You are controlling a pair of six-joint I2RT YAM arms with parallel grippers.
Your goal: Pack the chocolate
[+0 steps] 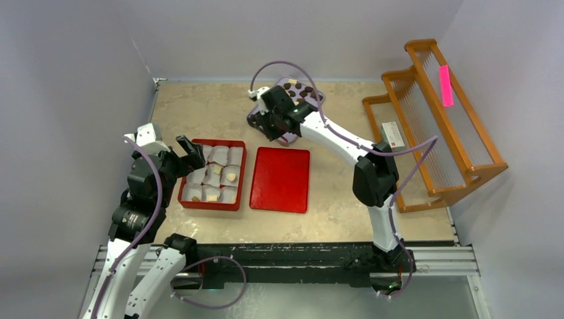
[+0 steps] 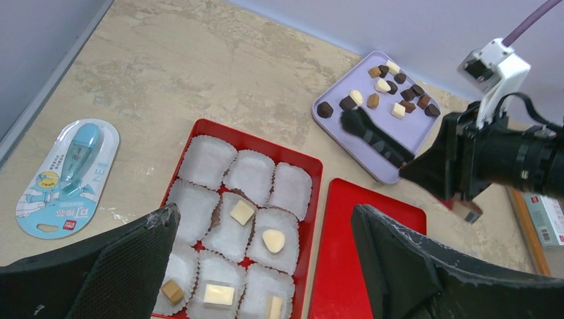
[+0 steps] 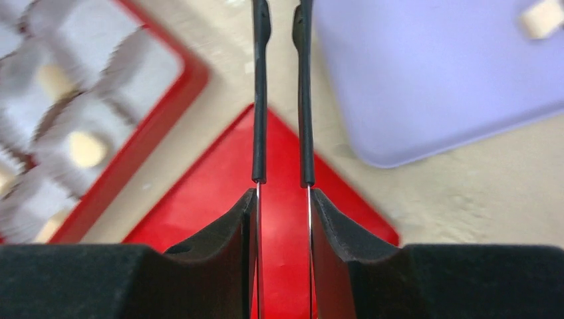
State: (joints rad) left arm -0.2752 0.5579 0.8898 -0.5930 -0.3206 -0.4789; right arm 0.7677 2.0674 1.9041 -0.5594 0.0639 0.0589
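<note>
Several cream and dark chocolate pieces (image 2: pixel 392 90) lie on a purple tray (image 2: pixel 412 129) at the back of the table (image 1: pixel 299 90). A red box (image 1: pixel 241 174) holds white paper cups. Several cups hold cream or tan pieces (image 2: pixel 273 240). My left gripper (image 2: pixel 265 212) is open and empty above the box's far left part. My right gripper (image 3: pixel 282 193) is shut on black-tipped metal tongs (image 2: pixel 372 136) over the tray's near edge (image 1: pixel 271 121). The tong tips run out of the right wrist view, so I cannot tell whether they hold a piece.
A flat red lid (image 1: pixel 280 179) lies right of the box. A wooden rack (image 1: pixel 439 119) with a small carton (image 1: pixel 394 135) and a pink tag (image 1: pixel 445 85) stands at the right. A blue packaged item (image 2: pixel 63 176) lies left of the box.
</note>
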